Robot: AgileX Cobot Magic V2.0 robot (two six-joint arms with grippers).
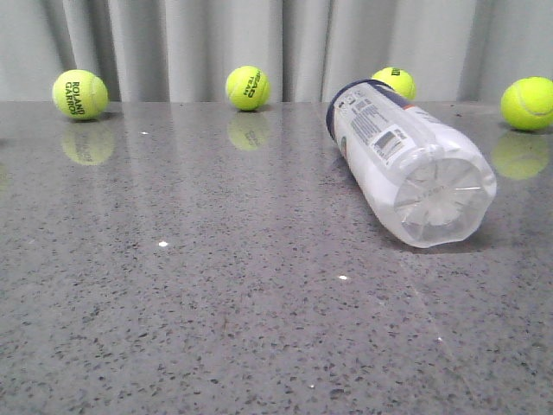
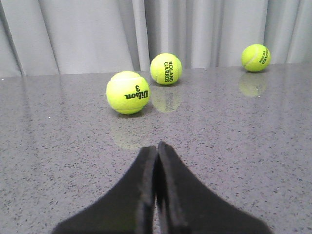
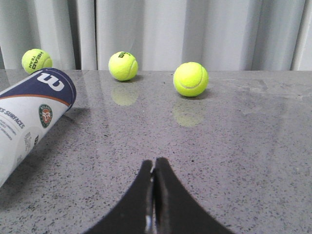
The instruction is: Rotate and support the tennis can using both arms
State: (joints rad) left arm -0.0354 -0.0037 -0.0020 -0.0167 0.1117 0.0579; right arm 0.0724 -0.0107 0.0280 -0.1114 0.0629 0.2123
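The tennis can [image 1: 406,160] lies on its side on the grey table, right of centre, its clear ribbed bottom toward the camera and its navy rim toward the curtain. It is empty. In the right wrist view the can [image 3: 29,122] shows its navy end, white label and round logo. My right gripper [image 3: 155,163] is shut and empty, low over the table, apart from the can. My left gripper [image 2: 157,147] is shut and empty over bare table; the can is out of its view. Neither arm shows in the front view.
Several yellow-green tennis balls sit near the grey curtain: one at far left [image 1: 79,94], one at centre [image 1: 248,87], one behind the can [image 1: 395,82], one at far right [image 1: 527,103]. A Wilson ball [image 2: 127,92] lies ahead of my left gripper.
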